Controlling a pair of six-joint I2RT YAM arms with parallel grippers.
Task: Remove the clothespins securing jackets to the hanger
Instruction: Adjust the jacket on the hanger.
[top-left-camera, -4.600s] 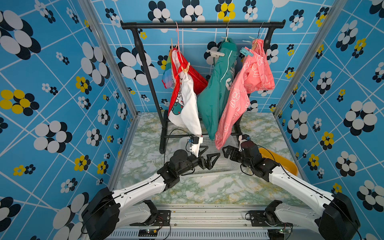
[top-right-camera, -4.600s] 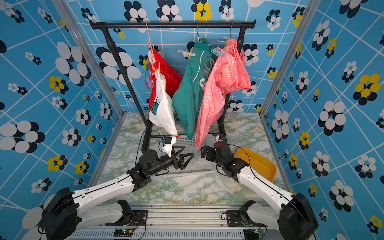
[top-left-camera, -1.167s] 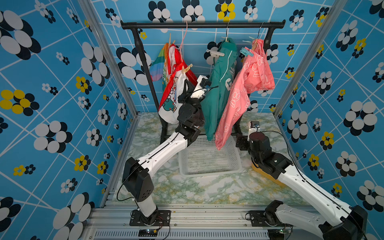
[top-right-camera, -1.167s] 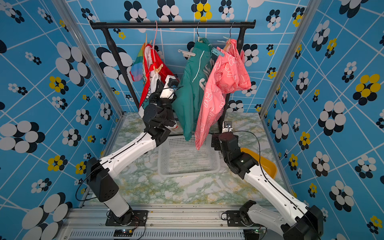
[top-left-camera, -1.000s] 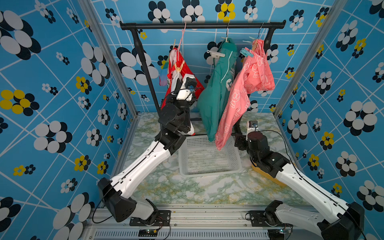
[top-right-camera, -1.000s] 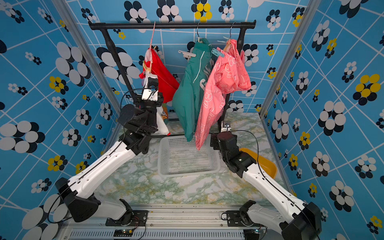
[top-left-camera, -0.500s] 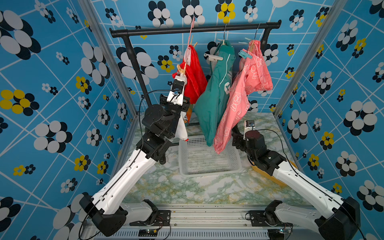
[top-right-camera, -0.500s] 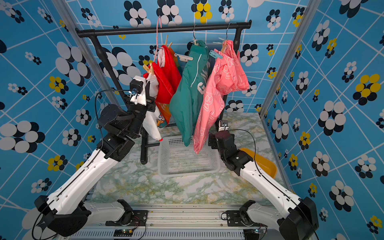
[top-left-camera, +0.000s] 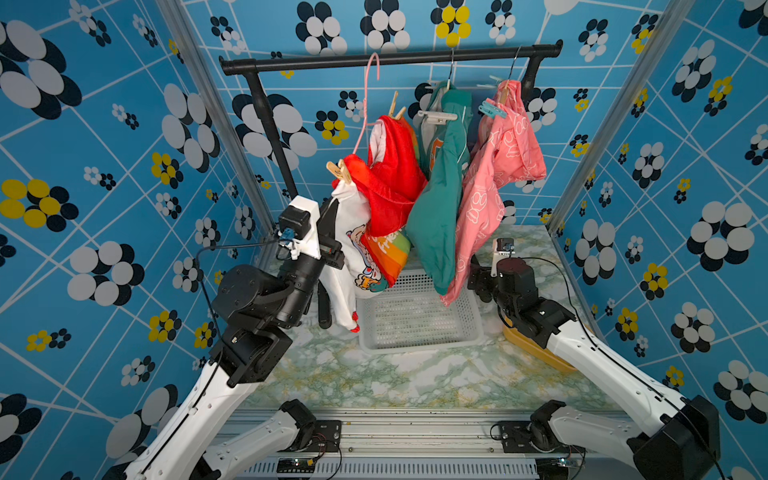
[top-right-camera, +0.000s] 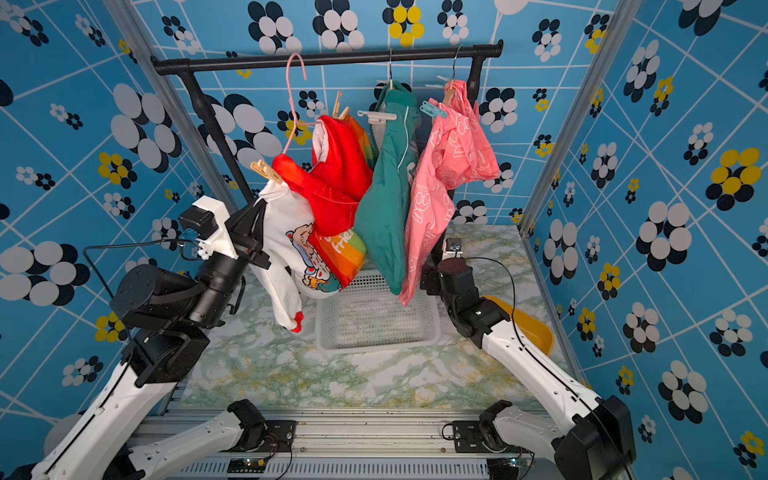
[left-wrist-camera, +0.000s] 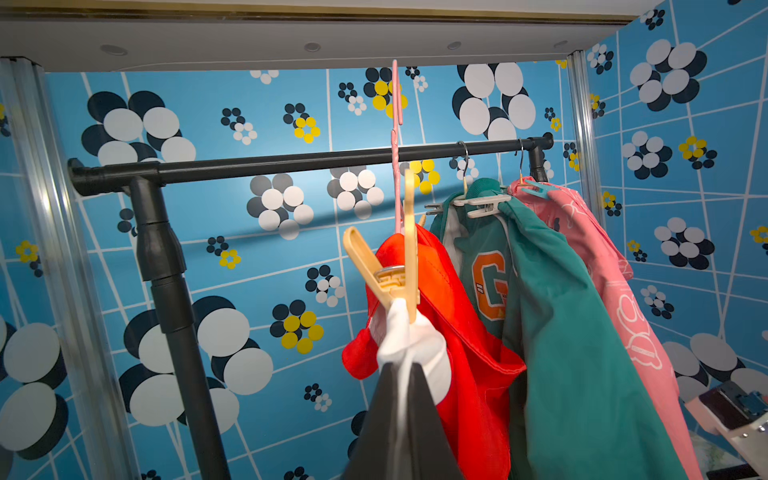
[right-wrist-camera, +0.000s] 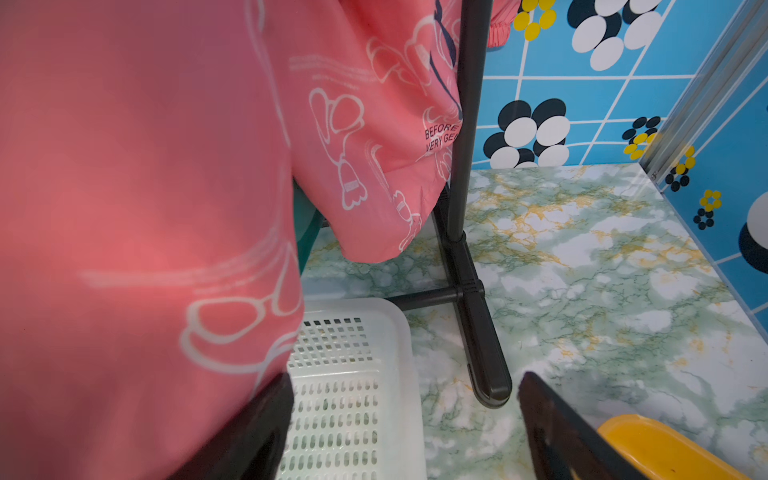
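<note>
left pincer clamping white printed top under tan clothespin, toward left edge of desk | right pincer hanging open by basket | risk: tugging cloth may be unhooking hanger off rail

White arm links, black joints, thin black cables.

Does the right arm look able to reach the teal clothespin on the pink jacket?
Probably, after climbing: the right gripper is open and empty, but low by the basket, with the pink jacket hanging between it and the teal clothespin.
</note>
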